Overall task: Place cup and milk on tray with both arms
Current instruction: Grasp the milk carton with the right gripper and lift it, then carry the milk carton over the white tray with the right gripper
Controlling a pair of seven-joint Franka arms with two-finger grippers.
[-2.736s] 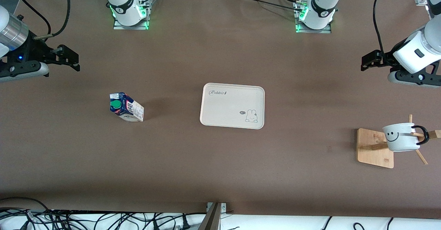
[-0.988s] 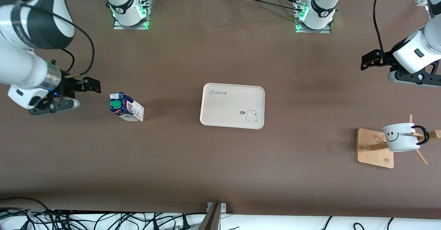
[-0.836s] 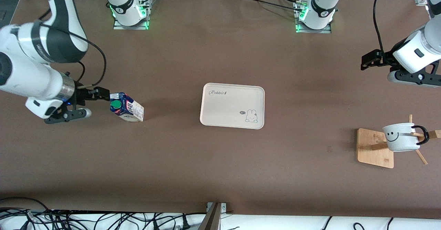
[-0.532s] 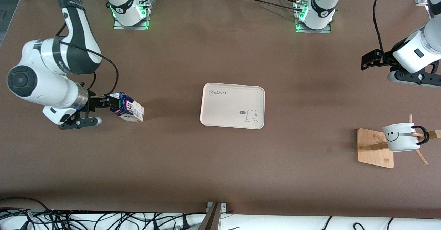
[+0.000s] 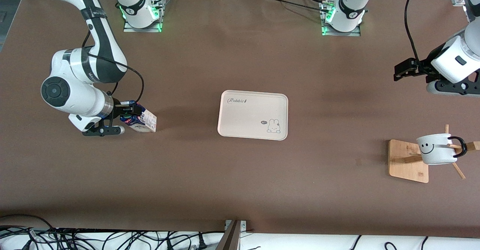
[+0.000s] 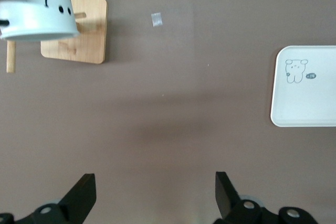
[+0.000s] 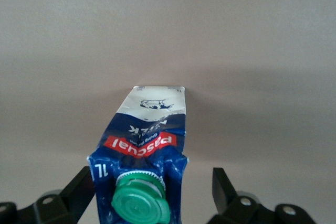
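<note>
Straddling milk, open right tool, wooden rack holding cup

Robotics lab: bolted arm bases, brown-covered table, tangled cables along its edge.

milk toward right arm's end, tray mid-table, cup toward left arm's end
</note>
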